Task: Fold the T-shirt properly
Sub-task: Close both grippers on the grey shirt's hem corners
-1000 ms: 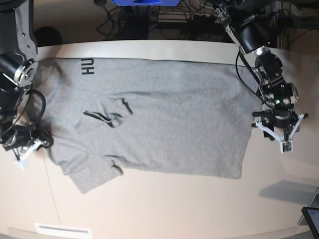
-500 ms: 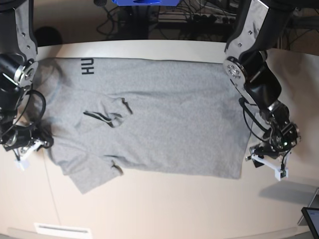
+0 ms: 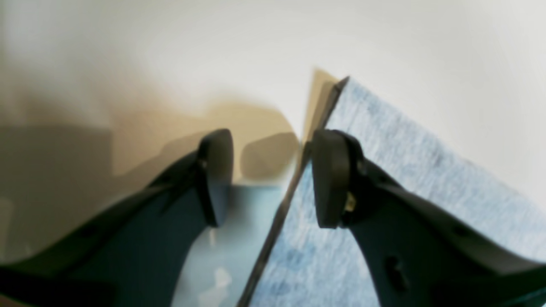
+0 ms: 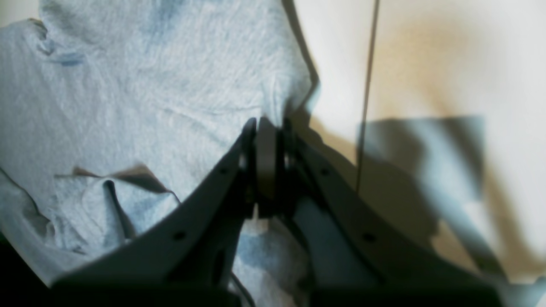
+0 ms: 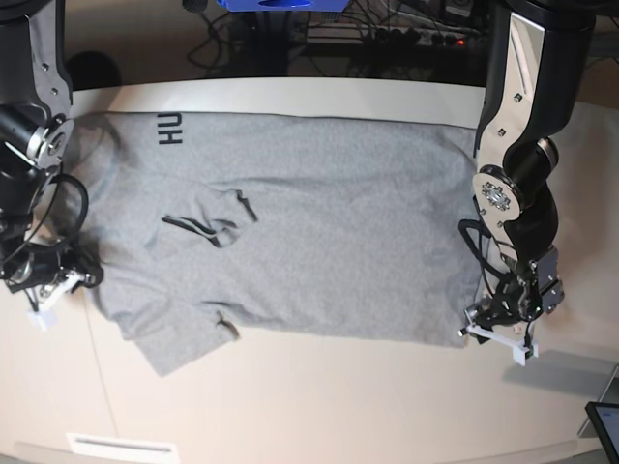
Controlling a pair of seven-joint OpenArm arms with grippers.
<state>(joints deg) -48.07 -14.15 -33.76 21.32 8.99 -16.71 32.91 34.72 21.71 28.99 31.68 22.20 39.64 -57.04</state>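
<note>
the t-shirt (image 5: 290, 232) lies spread flat across the worktop (image 5: 319, 406). the left gripper (image 3: 268, 179) is released, jaws apart astride the shirt's near right corner. the right gripper (image 4: 266, 170) is clenched at the shirt's left edge; whether it pinches cloth i cannot tell.

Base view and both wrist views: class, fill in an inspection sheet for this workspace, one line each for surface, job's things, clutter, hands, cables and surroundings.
Surface: pale table, a thin seam line near one end.
Job's things: grey T-shirt spread flat, black lettering near one corner, some wrinkles.
Clutter: nothing seen on the table besides the shirt.
Hands: left hand open, straddling the shirt's hem corner; right hand shut at the shirt's opposite edge, whether it pinches cloth cannot be told.
Cables: black leads loop along both arms.
Surroundings: dark wiring and a blue object behind the table.
</note>
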